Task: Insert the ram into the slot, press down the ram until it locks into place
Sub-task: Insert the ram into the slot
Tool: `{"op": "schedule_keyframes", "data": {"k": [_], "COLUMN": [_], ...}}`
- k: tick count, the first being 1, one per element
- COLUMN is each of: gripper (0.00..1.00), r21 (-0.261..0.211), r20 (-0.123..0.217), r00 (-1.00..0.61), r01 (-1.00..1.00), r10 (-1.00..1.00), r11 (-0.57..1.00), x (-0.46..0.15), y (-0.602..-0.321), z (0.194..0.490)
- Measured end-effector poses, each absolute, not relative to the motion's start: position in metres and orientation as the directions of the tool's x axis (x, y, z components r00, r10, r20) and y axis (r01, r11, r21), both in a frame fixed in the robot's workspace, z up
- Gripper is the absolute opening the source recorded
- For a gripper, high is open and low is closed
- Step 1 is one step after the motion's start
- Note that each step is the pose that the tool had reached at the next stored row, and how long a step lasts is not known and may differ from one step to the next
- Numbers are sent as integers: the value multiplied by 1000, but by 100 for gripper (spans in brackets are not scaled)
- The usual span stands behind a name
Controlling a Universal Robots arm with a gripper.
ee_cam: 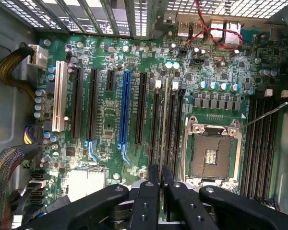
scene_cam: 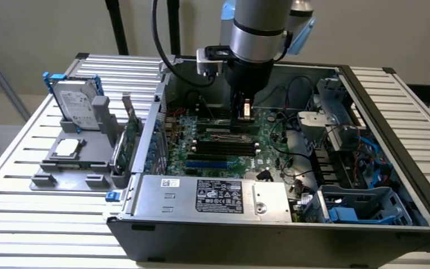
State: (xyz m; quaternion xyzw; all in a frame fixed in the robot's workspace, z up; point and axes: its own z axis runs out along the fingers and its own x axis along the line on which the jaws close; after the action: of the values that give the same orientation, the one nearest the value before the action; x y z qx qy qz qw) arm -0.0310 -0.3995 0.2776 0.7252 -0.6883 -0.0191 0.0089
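In the exterior view, the arm's black gripper (scene_cam: 243, 115) is seen lowered into an open grey metal computer case (scene_cam: 275, 230) that rests on a slatted metal table (scene_cam: 20, 224). Just beneath the fingertips, the long, thin green circuit-board ram (scene_cam: 228, 130) is set on edge over the green motherboard (scene_cam: 267, 159). Its long axis runs from the exterior view's left to the exterior view's right, parallel with the black memory sockets (scene_cam: 223, 147) beside it. A silver hard drive (scene_cam: 76, 106) is propped on a grey holder at the exterior view's left, well apart from the case.

In the wrist view, the ram (ee_cam: 163, 120) is presented edge-on as a pale line. It is held above the long, narrow black plastic slot (ee_cam: 167, 103), parallel with the blue slot (ee_cam: 125, 110) and beside the square metal processor socket (ee_cam: 211, 153). Its long axis leads straight away from the gripper (ee_cam: 161, 179) towards the rear ports. The two fingers (ee_cam: 149, 201) are drawn nearly together and appear clamped on the ram's upper edge. The end clips have not yet latched.
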Motion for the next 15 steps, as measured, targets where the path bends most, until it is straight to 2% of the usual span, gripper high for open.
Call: {"op": "schedule_keyframes", "data": {"k": [15], "gripper": [13], "r21": [39], "r20": [-16], "r00": [52], "r01": [-998], "r10": [-999], "r11": [-52], "x": [-31], "y": [-401], "z": [250]}}
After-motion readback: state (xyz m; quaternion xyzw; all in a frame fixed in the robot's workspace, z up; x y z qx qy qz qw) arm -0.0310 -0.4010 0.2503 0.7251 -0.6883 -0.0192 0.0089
